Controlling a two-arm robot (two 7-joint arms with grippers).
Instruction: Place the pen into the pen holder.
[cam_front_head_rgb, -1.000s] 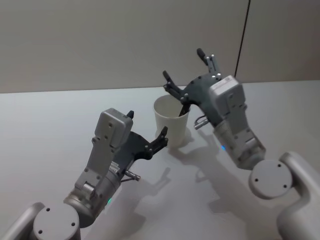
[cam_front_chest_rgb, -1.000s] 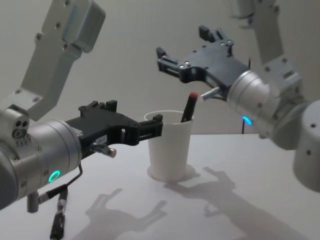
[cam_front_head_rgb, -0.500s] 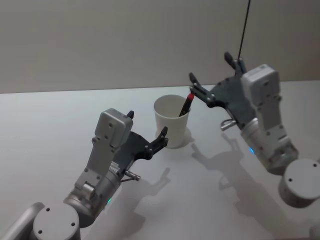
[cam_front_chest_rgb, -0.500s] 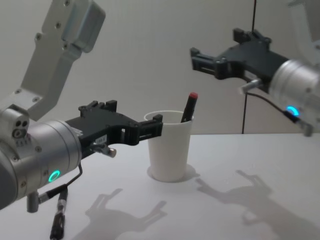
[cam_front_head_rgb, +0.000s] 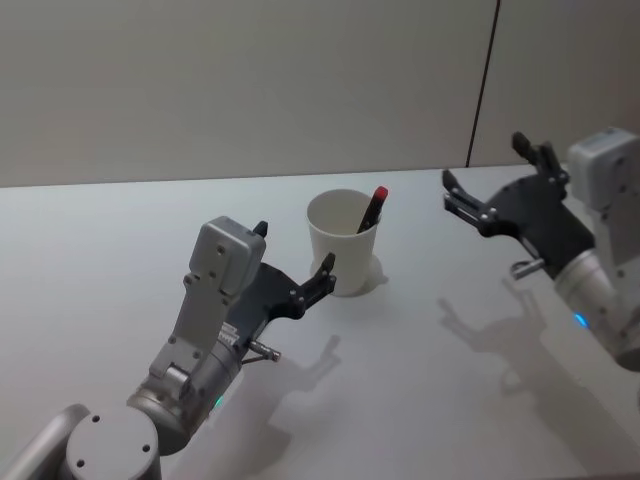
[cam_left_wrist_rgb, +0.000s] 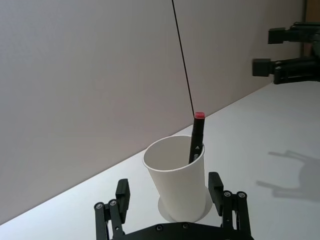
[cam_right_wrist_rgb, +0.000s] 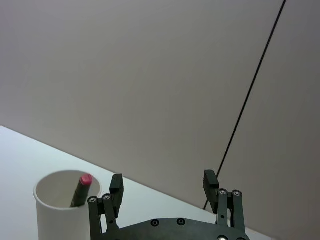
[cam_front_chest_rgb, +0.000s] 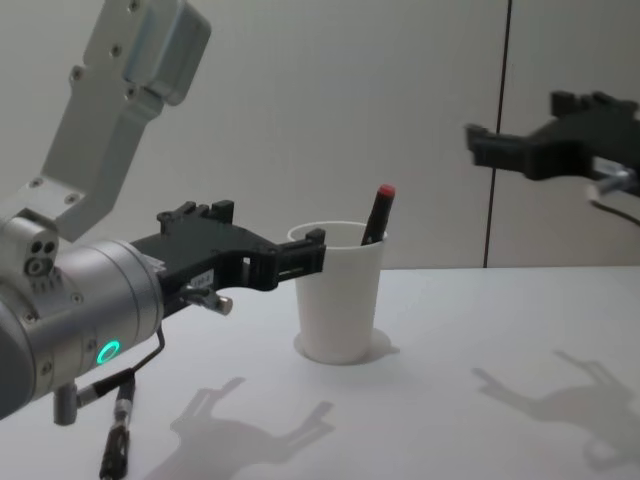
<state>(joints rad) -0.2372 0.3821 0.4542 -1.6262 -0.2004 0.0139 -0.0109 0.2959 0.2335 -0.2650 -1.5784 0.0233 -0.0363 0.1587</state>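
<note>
Pen stands in pen holder, leaning right. Left gripper splayed, empty, just beside holder's near side. Right gripper splayed, empty, well right. Risk: left arm could clip the light holder, toppling it.

This is looking like a lab or a test room for robots. A plain pale wall is standing behind a smooth white bench. A thin dark line is running down the wall, where two flat panels are meeting. A grey left arm and a grey right arm are reaching over the bench. A small green light is glowing on the left arm.
</note>
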